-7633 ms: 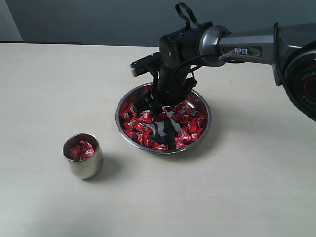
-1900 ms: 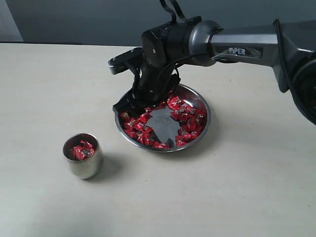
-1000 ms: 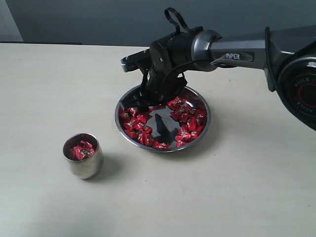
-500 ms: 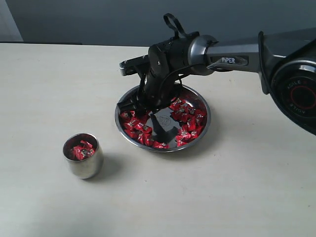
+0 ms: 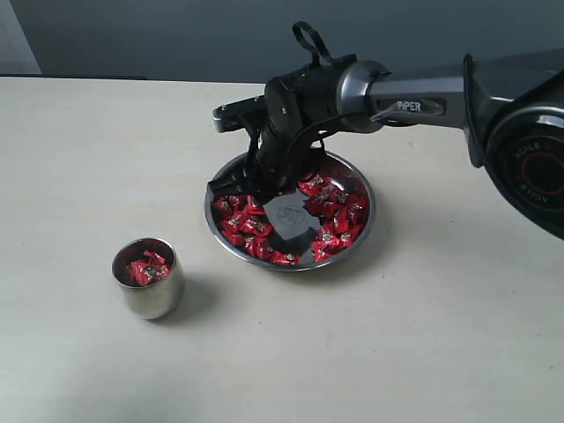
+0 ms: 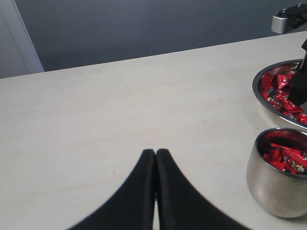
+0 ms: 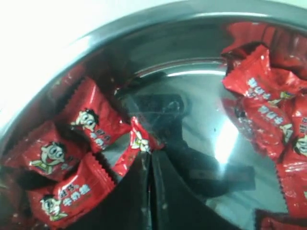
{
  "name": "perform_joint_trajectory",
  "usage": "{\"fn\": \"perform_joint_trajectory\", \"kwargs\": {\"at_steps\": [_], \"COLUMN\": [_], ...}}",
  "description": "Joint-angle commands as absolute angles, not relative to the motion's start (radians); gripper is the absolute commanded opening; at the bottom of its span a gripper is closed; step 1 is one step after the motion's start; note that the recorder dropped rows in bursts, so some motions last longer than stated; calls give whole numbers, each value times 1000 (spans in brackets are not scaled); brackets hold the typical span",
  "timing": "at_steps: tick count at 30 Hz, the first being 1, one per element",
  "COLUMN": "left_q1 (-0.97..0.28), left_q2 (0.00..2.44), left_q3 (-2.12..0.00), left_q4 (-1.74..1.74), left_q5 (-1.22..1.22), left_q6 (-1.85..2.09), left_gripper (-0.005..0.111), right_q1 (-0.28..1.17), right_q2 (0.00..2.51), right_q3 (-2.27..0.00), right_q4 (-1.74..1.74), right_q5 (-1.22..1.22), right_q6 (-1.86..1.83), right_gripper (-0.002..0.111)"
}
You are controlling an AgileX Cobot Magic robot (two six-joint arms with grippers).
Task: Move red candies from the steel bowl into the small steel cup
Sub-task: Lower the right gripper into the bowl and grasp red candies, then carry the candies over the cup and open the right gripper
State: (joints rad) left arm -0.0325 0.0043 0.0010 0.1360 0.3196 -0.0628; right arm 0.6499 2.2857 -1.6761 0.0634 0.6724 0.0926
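Observation:
The steel bowl holds many red candies around a bare patch in its middle. My right gripper is down inside the bowl at its far left side. In the right wrist view the right gripper is shut, with the edge of one red candy pinched at its tips, just above the bowl floor. The small steel cup stands to the front left with a few red candies inside. My left gripper is shut and empty, hovering beside the cup.
The right arm reaches in from the right over the bowl's far rim. A dark wall runs behind the beige table. The bowl's rim shows behind the cup in the left wrist view.
The right gripper rose and swung over the bowl's left rim, then came back and dropped into the bowl's far left side. The cup and the left gripper have not moved.

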Motion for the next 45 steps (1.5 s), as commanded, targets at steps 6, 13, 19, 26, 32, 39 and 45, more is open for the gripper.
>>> {"fn": "perform_joint_trajectory", "kwargs": {"at_steps": [6,13,19,26,32,39,45], "left_q1": [-30,-30,-30,-30,-30,-30,-30], "left_q2": [0,0,0,0,0,0,0], "left_q3": [0,0,0,0,0,0,0], "left_q4": [135,135,135,135,135,135,135], "left_q5": [310,310,310,310,310,310,310], "left_q6": [-68,-68,-68,-68,-68,-68,-68], "left_gripper": [0,0,0,0,0,0,0], "right_q1": [656,712,834,949,988,990,990], "right_q2": [2169,2076,2031,2030,2030,2062,2090], "right_q3": [-1674,-1674,-1674,-1674,-1674,-1674,-1674], "right_q4": [66,97,103,103,106,108,166], "right_q5": [676,742,791,858,883,883,866], "right_q6": [90,79,20,0,-6,-6,-50], "right_gripper": [-1,-1,-1,-1,-1,-1,-1]}}
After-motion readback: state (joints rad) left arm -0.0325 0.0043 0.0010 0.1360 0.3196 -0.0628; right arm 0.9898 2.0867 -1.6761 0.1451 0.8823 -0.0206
